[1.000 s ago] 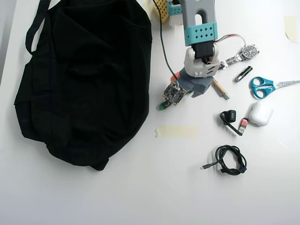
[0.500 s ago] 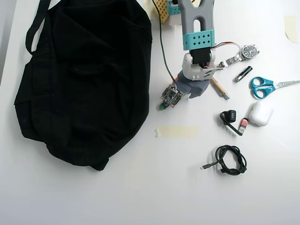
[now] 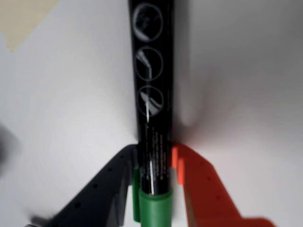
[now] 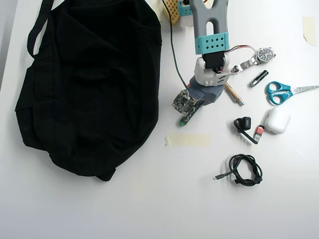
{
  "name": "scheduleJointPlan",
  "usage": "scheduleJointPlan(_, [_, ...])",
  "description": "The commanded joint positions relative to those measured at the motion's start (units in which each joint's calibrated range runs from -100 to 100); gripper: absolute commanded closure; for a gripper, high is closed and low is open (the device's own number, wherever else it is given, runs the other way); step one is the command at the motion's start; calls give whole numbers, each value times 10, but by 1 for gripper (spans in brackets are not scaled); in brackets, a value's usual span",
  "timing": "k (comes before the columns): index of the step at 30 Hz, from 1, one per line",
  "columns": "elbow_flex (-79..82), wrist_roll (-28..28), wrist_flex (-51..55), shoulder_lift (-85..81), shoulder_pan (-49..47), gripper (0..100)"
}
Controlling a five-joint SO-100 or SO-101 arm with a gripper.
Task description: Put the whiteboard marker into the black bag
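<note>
In the wrist view the whiteboard marker (image 3: 152, 94) runs straight up the picture, black barrel with white print and its green cap at the bottom. My gripper (image 3: 154, 151) is shut on it near the cap, the dark finger (image 3: 111, 184) on the left and the orange finger (image 3: 203, 189) on the right. In the overhead view my gripper (image 4: 192, 110) is just right of the black bag (image 4: 89, 84), and a green bit of the marker (image 4: 182, 121) sticks out below it. The bag lies flat at the left with its strap (image 4: 37, 27) at the top left.
In the overhead view a tan tape strip (image 4: 188, 140) lies below the gripper. To the right are a wooden pen (image 4: 233, 93), a watch (image 4: 264, 54), blue scissors (image 4: 279, 92), a white case (image 4: 277, 120), a small black object (image 4: 244, 124) and a coiled black cable (image 4: 245, 170).
</note>
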Motion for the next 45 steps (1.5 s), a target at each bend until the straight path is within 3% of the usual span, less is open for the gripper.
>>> scheduleJointPlan(1, [-62, 44, 51, -57, 25, 98])
scheduleJointPlan(8, [-212, 109, 198, -168, 122, 98])
scheduleJointPlan(13, [-270, 117, 288, -193, 220, 98])
scheduleJointPlan(22, [-271, 117, 312, -177, 467, 98])
scheduleJointPlan(25, [-262, 117, 308, -170, 503, 97])
scheduleJointPlan(26, [-262, 117, 305, -170, 516, 95])
scheduleJointPlan(29, [-263, 117, 304, -171, 513, 60])
scheduleJointPlan(32, [-283, 118, 324, -203, 479, 66])
scheduleJointPlan(33, [-289, 117, 388, -280, 445, 68])
scheduleJointPlan(35, [-227, 141, 413, -471, 394, 82])
scheduleJointPlan(36, [-117, 149, 377, -589, 342, 96])
scheduleJointPlan(38, [201, 175, 245, -836, 226, 98])
scheduleJointPlan(40, [473, 234, 190, -1020, 125, 98])
scheduleJointPlan(41, [619, 229, 183, -1136, 120, 98])
scheduleJointPlan(43, [760, 228, 151, -1147, 117, 98])
scheduleJointPlan(45, [792, 228, 159, -1136, 117, 98])
